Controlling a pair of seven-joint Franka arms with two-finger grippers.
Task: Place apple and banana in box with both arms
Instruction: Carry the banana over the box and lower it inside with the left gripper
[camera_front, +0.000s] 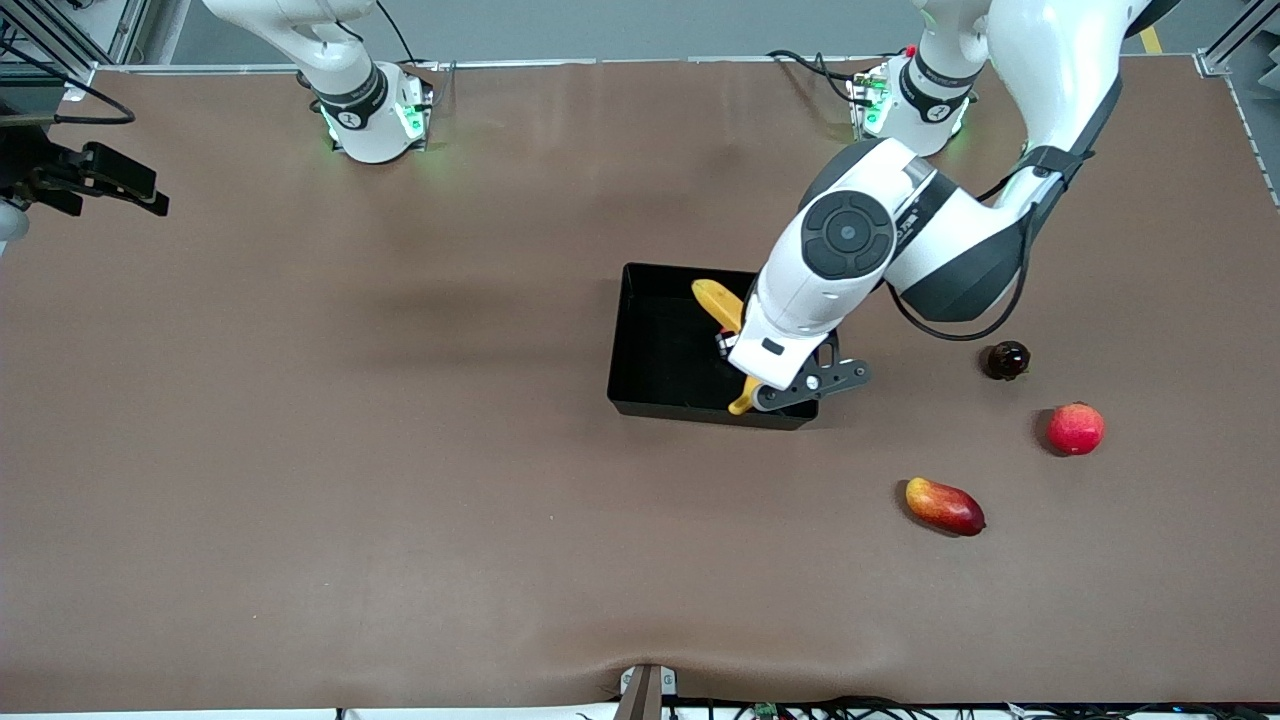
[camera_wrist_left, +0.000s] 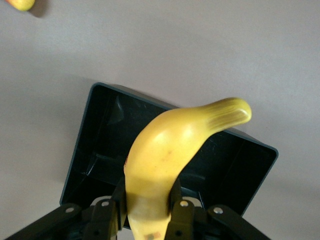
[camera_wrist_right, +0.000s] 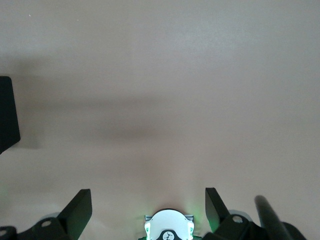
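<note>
Our left gripper (camera_wrist_left: 148, 212) pinches the banana (camera_wrist_left: 172, 160) directly above the box (camera_wrist_left: 85, 145); we should lower before releasing. Our right gripper (camera_wrist_right: 148, 207) waits, spread, over bare table (camera_wrist_right: 160, 75).

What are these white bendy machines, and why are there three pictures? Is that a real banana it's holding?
They are two robot arms at a brown table. One picture looks down from high up; the other two come from cameras on each arm's wrist. The left gripper is shut on the banana, holding it over the black box. The right gripper is open and waits above bare table. On the table lie an apple, a mango and a small dark fruit. Whether the banana is real, I cannot tell.
</note>
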